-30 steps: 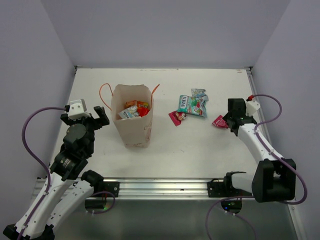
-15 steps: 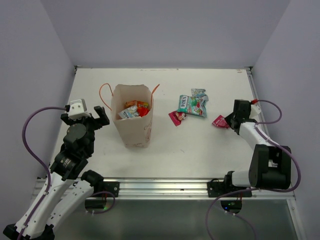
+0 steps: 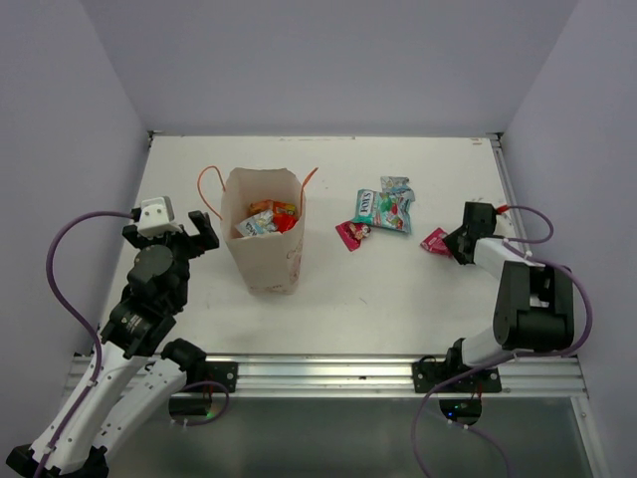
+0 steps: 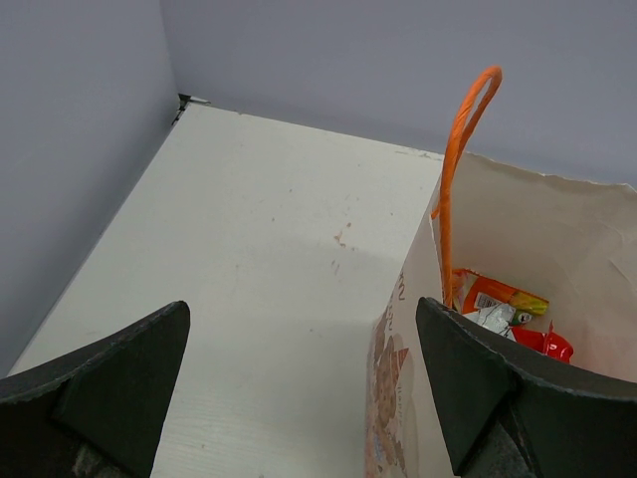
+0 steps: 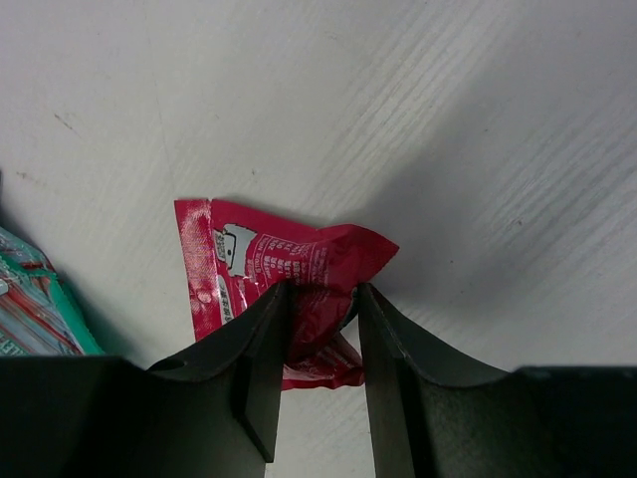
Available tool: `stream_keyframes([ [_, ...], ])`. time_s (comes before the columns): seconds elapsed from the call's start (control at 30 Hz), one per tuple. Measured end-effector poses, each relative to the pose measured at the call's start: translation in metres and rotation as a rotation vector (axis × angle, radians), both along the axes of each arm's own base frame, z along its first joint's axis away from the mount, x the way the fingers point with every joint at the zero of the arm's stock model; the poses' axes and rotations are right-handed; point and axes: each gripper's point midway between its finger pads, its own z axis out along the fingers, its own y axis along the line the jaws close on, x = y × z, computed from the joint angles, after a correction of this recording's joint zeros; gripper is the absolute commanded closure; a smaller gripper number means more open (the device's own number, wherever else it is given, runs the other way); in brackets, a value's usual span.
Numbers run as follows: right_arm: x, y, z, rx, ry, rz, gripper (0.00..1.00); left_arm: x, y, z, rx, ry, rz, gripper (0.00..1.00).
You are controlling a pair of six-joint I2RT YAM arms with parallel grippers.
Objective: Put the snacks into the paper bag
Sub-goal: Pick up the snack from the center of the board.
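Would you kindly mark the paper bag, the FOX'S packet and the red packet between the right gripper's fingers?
paper bag (image 3: pixel 269 267): top external view, front wall.
FOX'S packet (image 3: pixel 369 208): top external view, teal face.
red packet (image 5: pixel 267 259): right wrist view, printed upper face.

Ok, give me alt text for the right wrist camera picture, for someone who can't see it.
The right gripper pinches a crumpled red snack packet lying on the white table. The edge of a teal packet shows at the far left.
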Motion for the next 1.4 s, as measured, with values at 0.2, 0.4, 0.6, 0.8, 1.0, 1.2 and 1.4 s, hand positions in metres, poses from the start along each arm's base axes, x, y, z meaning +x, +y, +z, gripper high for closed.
stream_keyframes([
  [0.2,0.004,0.002,-0.004,0.015,-0.007,0.001,0.74,0.0,-0.001,0.0,0.001,0.002,-0.003,0.0],
  [0.4,0.006,0.003,-0.003,0.021,-0.023,0.004,0.94,0.001,-0.001,-0.001,0.001,0.003,-0.007,0.0],
  [0.6,-0.004,0.004,0.0,0.016,-0.019,0.009,1.0,0.001,-0.001,-0.001,0.001,0.003,-0.007,0.0],
  [0.8,-0.029,0.003,0.011,-0.014,0.022,0.028,1.0,0.001,-0.002,-0.001,0.001,0.003,-0.008,0.0],
  [1.0,-0.038,-0.001,0.044,-0.065,-0.034,0.049,1.0,0.001,-0.002,-0.001,0.001,0.003,-0.008,0.0],
  [1.2,-0.035,-0.002,0.089,-0.099,-0.143,0.077,1.0,0.001,-0.002,-0.001,0.001,0.003,-0.008,0.0],
  [1.4,-0.028,0.02,0.146,-0.106,-0.321,0.177,1.0,0.0,-0.001,0.0,0.0,0.002,-0.008,0.0],
])
